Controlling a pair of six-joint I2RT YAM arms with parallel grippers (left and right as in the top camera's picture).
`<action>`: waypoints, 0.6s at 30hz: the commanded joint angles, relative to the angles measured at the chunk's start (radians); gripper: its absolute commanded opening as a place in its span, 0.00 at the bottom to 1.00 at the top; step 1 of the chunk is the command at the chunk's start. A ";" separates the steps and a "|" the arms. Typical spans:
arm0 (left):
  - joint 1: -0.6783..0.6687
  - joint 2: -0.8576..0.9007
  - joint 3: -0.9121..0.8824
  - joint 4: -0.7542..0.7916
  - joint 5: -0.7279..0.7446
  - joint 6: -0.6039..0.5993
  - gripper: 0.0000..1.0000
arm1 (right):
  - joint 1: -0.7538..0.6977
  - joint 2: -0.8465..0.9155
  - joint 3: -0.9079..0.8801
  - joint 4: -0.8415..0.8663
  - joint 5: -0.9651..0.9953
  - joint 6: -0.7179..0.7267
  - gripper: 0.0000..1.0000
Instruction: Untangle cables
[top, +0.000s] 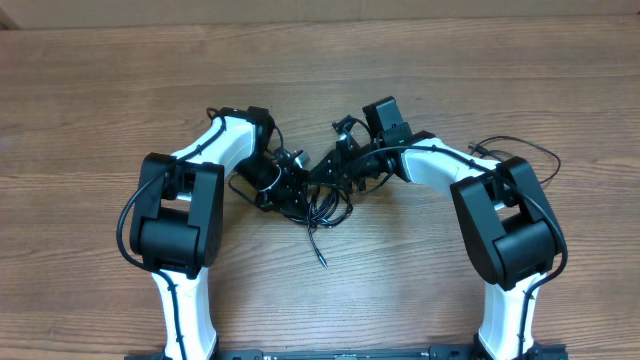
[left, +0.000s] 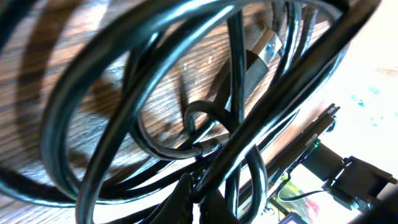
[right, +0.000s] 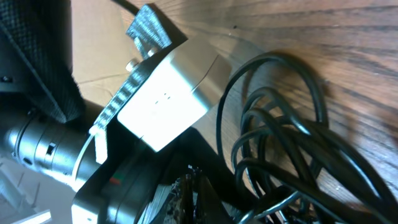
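The cables (top: 322, 205) lie in a black tangle of loops at the table's middle, and one loose end (top: 321, 255) trails toward the front. Both grippers meet just above the tangle: my left gripper (top: 293, 182) on its left, my right gripper (top: 328, 170) on its right. In the left wrist view, thick loops (left: 124, 93) fill the frame around a silvery, blue-tipped plug (left: 264, 53). My left gripper (left: 198, 198) is shut on one strand. My right gripper (right: 194, 190) is shut beside the loops (right: 280, 143). Whether it pinches a strand is hidden in the dark.
A thin black cord (top: 520, 148) curves over the wooden table (top: 100, 100) behind the right arm's elbow. The left arm's white wrist housing (right: 168, 93) sits very close in front of the right gripper. The right arm's black parts (left: 336, 162) show behind the left fingers.
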 joint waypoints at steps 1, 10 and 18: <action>-0.002 -0.005 -0.004 0.002 -0.051 -0.035 0.04 | -0.012 -0.004 0.026 0.001 -0.041 -0.024 0.04; -0.002 -0.005 -0.004 0.019 -0.055 -0.037 0.04 | -0.018 -0.004 0.025 -0.211 0.056 0.045 0.17; -0.002 -0.005 -0.004 0.018 -0.051 -0.037 0.04 | -0.012 -0.004 0.025 -0.229 0.068 0.094 0.20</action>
